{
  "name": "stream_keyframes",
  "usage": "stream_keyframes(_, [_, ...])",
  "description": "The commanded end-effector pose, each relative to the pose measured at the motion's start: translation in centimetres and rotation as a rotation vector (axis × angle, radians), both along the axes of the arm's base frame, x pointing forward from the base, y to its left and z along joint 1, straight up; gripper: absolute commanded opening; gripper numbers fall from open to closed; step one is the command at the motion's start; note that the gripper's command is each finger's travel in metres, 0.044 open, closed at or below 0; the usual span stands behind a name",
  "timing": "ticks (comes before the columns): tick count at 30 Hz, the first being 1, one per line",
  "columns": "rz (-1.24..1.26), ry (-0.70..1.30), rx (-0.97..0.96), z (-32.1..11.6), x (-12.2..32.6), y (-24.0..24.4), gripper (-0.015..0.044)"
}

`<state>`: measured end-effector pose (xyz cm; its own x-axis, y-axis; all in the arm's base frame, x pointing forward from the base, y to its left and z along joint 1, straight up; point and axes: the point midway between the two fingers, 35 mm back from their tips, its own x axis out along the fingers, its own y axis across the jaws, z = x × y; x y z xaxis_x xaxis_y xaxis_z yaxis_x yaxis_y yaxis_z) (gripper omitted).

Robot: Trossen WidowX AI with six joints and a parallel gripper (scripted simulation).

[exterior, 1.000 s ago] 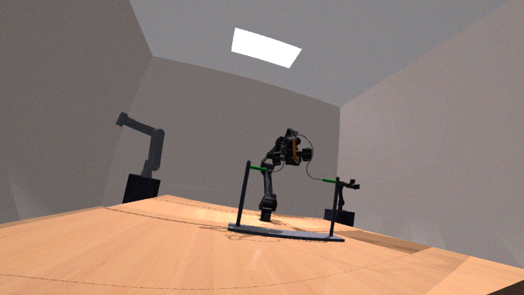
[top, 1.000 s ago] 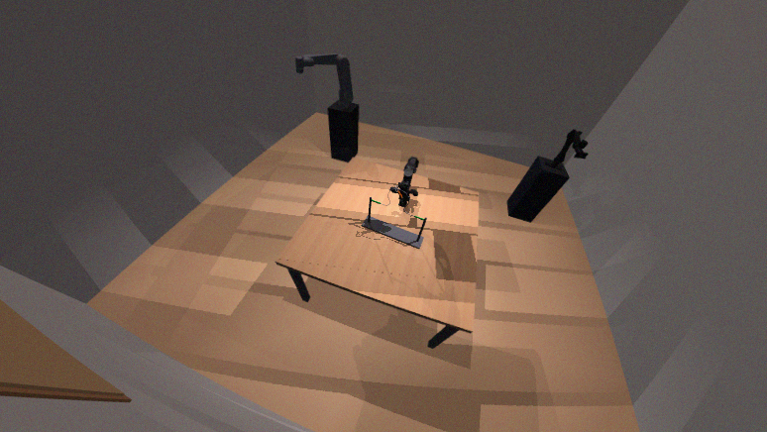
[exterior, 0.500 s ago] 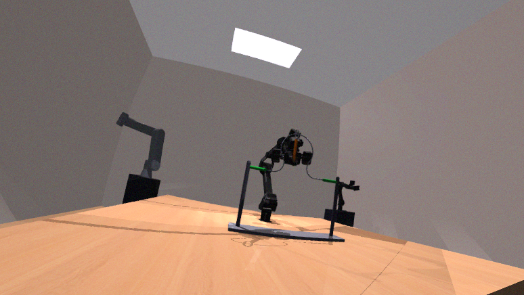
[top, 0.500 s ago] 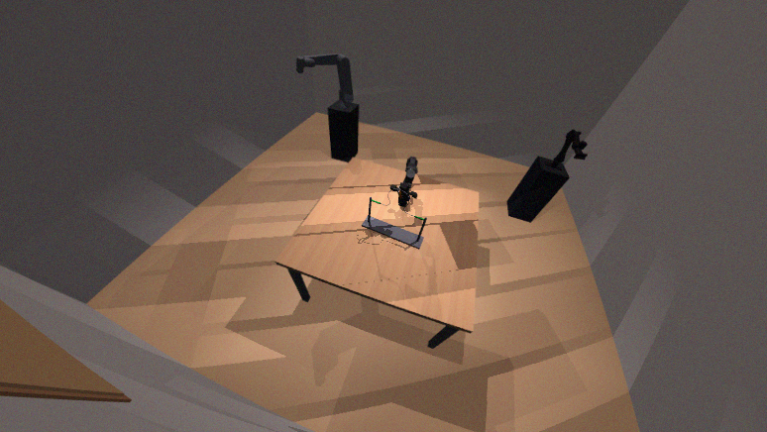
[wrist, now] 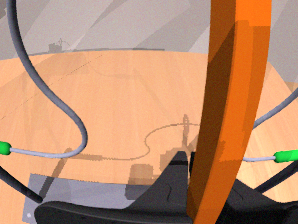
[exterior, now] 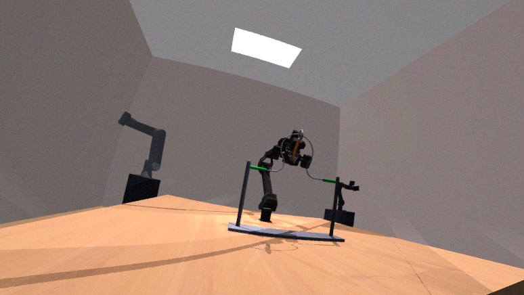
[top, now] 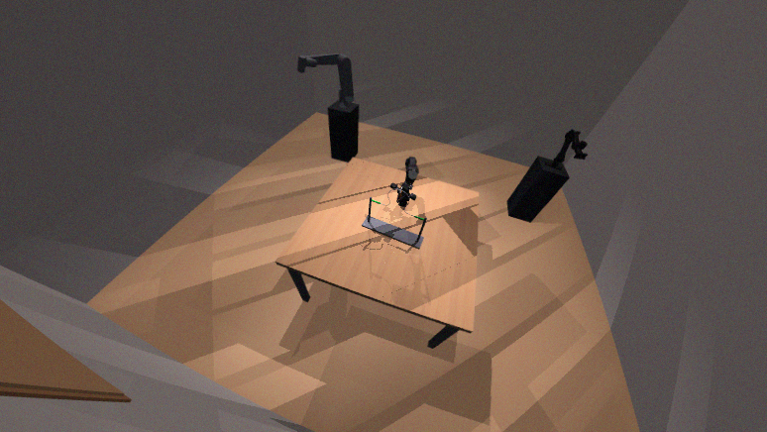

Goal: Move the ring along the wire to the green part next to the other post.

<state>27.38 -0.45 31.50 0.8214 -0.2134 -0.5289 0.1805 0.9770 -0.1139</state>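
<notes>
Top view, the wooden floor (top: 257,343) spread widest, with the tabletop (top: 332,241) (exterior: 110,234) (wrist: 100,100) standing on its legs above it. A grey arm (top: 346,77) (exterior: 158,146) stood on a black pedestal (top: 343,134) (exterior: 141,188) beyond the far left corner, and a smaller black arm (top: 563,147) (exterior: 340,197) stood on another pedestal (top: 536,187) (exterior: 340,216) off past the right edge.

The working arm (top: 411,168) (exterior: 267,183) rose near the tabletop's far edge and reached toward the wire stand. The stand's flat base (top: 392,230) (exterior: 256,230) (wrist: 50,195) lay between that arm and the near edge, its long sides running roughly along that edge. A left post (top: 370,210) (exterior: 243,194) and a right post (top: 421,230) (exterior: 334,207) stood upright at its ends. The grey wire (exterior: 313,146) (wrist: 60,107) looped high between a left green part (top: 376,201) (exterior: 258,168) (wrist: 286,156) and a right green part (top: 419,217) (exterior: 329,180) (wrist: 4,148).

The gripper (top: 402,202) (exterior: 294,157) (wrist: 186,159) was clamped on the orange handle (exterior: 296,148) (wrist: 227,110), its fingers nearly together. The handle hung steeply, slightly tilted, in the exterior view. The small ring (exterior: 301,133) was at the top of the wire's loop, well apart from both green parts; whether it touched the wire could not be told.
</notes>
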Motion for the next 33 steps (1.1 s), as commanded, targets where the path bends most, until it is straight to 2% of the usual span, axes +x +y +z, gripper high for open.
stream_keyframes(1, [-0.005, 0.008, -0.079, -0.1, 0.0, -0.3, -0.0150])
stream_keyframes(33, [-0.012, 0.036, -0.525, 0.6, -0.1, -2.0, -0.0150])
